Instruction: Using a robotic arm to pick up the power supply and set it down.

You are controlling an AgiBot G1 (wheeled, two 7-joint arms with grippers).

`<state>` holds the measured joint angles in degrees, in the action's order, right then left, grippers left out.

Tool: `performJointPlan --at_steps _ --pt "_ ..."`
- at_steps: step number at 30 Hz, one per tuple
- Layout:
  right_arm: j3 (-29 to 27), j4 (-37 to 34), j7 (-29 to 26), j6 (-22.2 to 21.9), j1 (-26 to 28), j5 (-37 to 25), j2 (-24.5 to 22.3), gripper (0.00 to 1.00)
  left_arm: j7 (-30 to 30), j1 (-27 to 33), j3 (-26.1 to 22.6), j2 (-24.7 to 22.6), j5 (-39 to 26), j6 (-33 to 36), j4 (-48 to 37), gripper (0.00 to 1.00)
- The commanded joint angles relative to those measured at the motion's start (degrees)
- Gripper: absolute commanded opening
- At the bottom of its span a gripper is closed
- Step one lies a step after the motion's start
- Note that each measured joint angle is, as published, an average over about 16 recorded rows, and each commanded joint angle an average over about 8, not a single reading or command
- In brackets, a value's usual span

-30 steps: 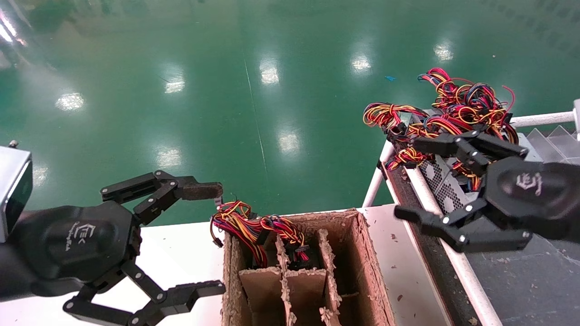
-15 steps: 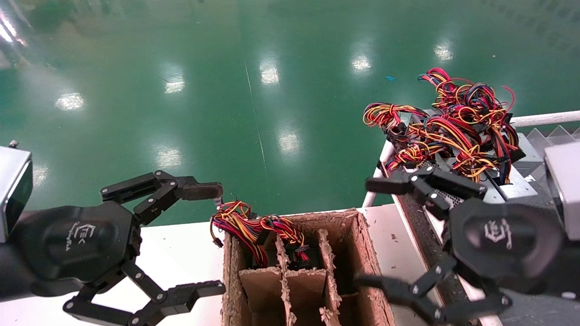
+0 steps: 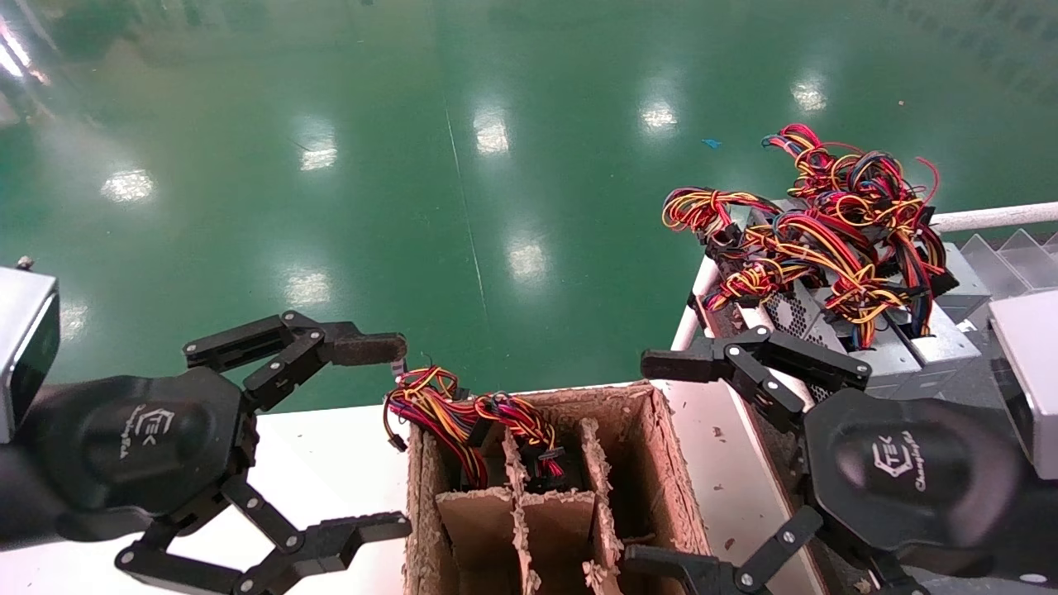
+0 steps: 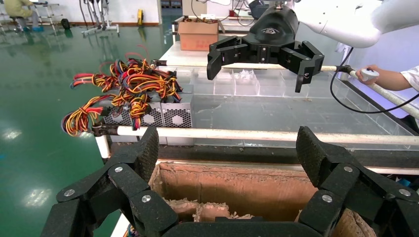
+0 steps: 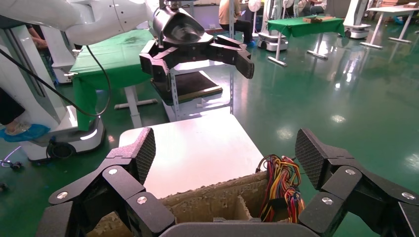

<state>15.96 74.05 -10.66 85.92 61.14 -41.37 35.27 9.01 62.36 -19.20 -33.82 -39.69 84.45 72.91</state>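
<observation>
Several silver-grey power supplies (image 3: 897,355) with tangled red, yellow and black wires (image 3: 835,223) lie on the cart at the right; the left wrist view shows their grilled sides (image 4: 168,116). My right gripper (image 3: 653,463) hangs open and empty over the right rim of the cardboard box (image 3: 579,395), apart from the supplies. Its fingers (image 5: 143,153) frame the box (image 5: 212,200) and a wire bundle (image 5: 279,182) in one compartment. My left gripper (image 3: 384,438) stays open and empty left of the box, over the white table (image 3: 331,463).
Dividers split the box into compartments; two at the far left hold wire bundles (image 3: 463,413). A white rail (image 4: 237,134) edges the cart. A person's hand (image 4: 390,79) with a handheld device shows beyond the cart. Green floor lies behind.
My right gripper has moved away from the power supplies on the cart, toward me and left, to the box's right rim, still open and empty. The left gripper has not moved.
</observation>
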Motion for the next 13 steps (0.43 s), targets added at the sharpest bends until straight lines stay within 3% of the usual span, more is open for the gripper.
performJointPlan --at_steps 1,13 --pt "0.00 -0.10 -0.01 -0.04 0.07 -0.03 -0.04 1.00 0.00 0.00 0.00 0.00 0.00 0.00 0.00 1.00" --pt "0.01 -0.38 -0.05 -0.17 0.29 -0.36 -0.19 1.00 0.00 0.00 0.00 0.00 0.00 0.00 0.00 1.00"
